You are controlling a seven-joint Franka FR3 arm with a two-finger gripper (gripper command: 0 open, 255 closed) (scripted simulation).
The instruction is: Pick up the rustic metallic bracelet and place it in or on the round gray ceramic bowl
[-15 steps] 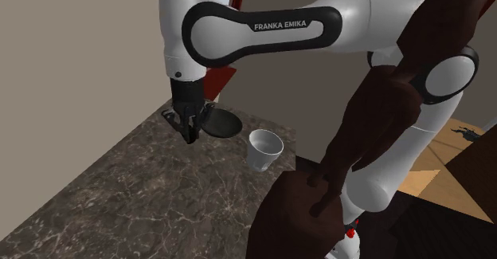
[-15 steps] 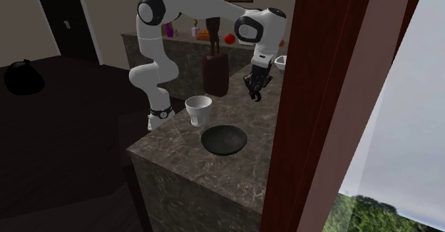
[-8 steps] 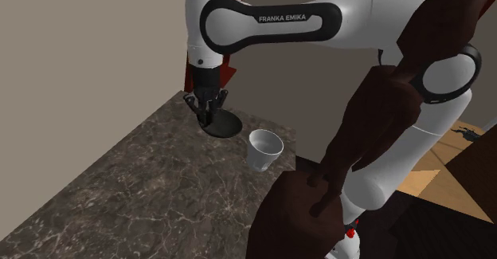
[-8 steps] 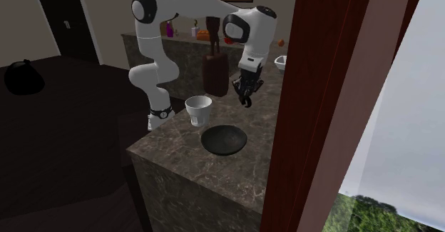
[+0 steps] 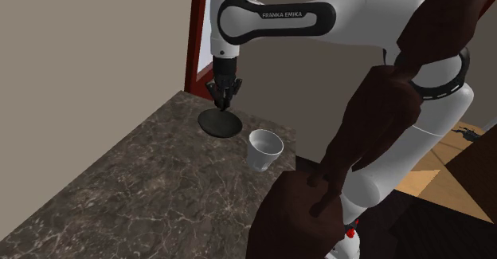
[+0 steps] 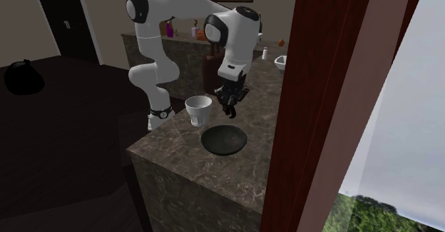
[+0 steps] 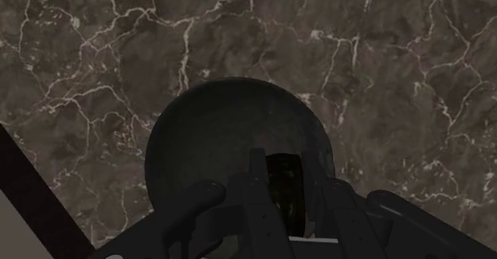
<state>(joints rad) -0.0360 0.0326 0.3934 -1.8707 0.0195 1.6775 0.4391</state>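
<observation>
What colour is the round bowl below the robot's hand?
The round bowl is dark grey, nearly black, clearest in the wrist view.

We're looking at a countertop (image 5: pixel 143 178) of dark brown stone, laced all over with thin white veins. On it, the bowl (image 5: pixel 221 123) reads charcoal, nearly black, plain and unpatterned, and the cup (image 5: pixel 264 148) is a clean white. The arm (image 5: pixel 358 18) is glossy white with black joints, white lettering on a black band. The gripper (image 5: pixel 224 100) is black all over, and the bracelet (image 7: pixel 283 190) shows dark, mottled with dull olive-brown flecks. We've got a flat beige wall (image 5: pixel 88 50), a deep red-brown door frame (image 6: pixel 335 88), and a dark brown figure (image 5: pixel 374 130) up front.
</observation>
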